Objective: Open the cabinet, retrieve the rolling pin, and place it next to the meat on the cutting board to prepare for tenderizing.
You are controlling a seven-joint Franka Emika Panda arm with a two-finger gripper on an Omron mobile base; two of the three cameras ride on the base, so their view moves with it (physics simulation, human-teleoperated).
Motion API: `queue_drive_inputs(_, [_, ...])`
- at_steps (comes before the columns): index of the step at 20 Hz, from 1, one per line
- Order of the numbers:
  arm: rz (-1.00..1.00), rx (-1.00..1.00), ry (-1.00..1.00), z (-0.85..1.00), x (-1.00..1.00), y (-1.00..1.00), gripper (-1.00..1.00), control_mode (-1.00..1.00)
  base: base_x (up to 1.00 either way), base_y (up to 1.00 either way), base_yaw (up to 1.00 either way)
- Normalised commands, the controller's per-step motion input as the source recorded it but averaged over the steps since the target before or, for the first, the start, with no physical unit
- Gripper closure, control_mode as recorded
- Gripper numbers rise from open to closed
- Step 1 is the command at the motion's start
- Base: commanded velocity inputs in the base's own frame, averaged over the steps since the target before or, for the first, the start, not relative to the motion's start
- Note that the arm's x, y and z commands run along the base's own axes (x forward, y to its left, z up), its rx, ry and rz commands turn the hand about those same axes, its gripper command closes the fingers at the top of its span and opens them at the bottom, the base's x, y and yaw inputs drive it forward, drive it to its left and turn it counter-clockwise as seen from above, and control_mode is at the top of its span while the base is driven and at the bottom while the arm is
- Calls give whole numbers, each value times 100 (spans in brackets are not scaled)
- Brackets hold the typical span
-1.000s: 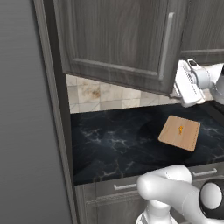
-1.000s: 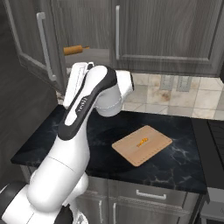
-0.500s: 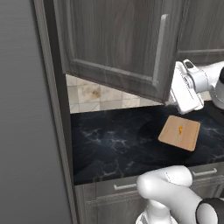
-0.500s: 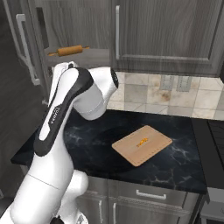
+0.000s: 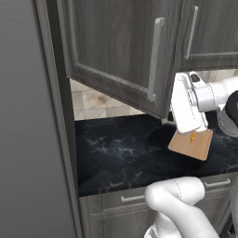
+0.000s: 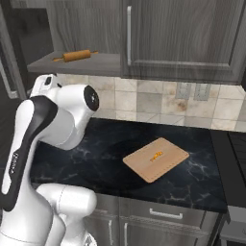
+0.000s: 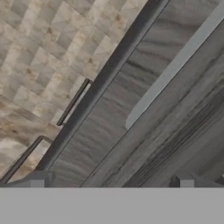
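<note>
Dark grey wood-grain cabinet [image 5: 116,51] hangs with its left door swung wide, so the shelf inside is bared for me. My jaws [image 7: 111,183] are released, spread full with nothing between them, facing the door panel and its silver bar handle [image 7: 175,65]. On that shelf lies the rolling pin [image 6: 77,55], a small orange-brown wooden cylinder with a slim knob at each end, resting on its side. Below, the cutting board [image 6: 166,161] sits on the black marbled counter [image 6: 101,158], a small orange piece of meat [image 6: 156,155] at its middle.
</note>
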Motion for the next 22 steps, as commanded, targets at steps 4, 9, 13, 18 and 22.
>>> queue_drive_inputs(4, [2, -10, -14, 0, -56, 67, -100, -100, 0, 0, 0])
queue_drive_inputs(9, [6, -10, -13, -4, -31, 66, -100, -100, 0, 0, 0])
queue_drive_inputs(13, [12, -9, -11, -7, -5, 68, -100, -100, 0, 0, 0])
queue_drive_inputs(18, [15, -10, -11, -10, 0, 66, -100, -100, 0, 0, 0])
queue_drive_inputs(22, [18, -9, -9, -11, 0, 62, -100, -100, 0, 0, 0])
